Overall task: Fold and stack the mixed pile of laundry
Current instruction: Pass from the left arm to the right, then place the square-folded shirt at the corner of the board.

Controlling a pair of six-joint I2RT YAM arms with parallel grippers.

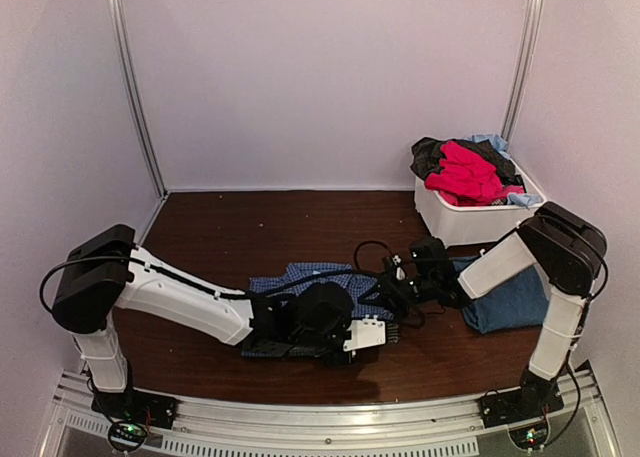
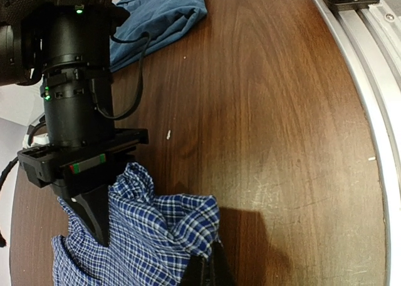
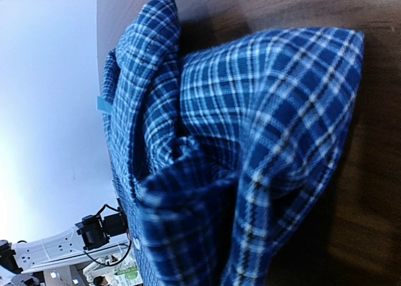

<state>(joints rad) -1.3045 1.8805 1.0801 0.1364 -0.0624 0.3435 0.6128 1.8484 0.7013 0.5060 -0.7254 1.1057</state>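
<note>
Between the two sets of fingertips, the checked shirt (image 1: 318, 275) lies bunched on the table (image 1: 240, 227).

1. Left arm: stretched low and forward. The left gripper (image 2: 205, 270) has its fingers together, clamped on a raised fold of the shirt.
2. Right arm: elbow high, forearm angled down toward the shirt. The right gripper (image 2: 97, 226) has one finger buried in the fabric. The other is hidden, so it cannot be told whether they stand apart or pinched.
3. Behind the right fingers, under that forearm, lies the folded dark-blue T-shirt (image 1: 512, 302).
4. Well apart from both sets of fingers, the white bin (image 1: 450, 222) holds red, black and light-blue clothes (image 1: 462, 172).
5. A small light-blue tag (image 3: 103, 104) sits on the shirt's edge; any writing on it is unreadable.
</note>
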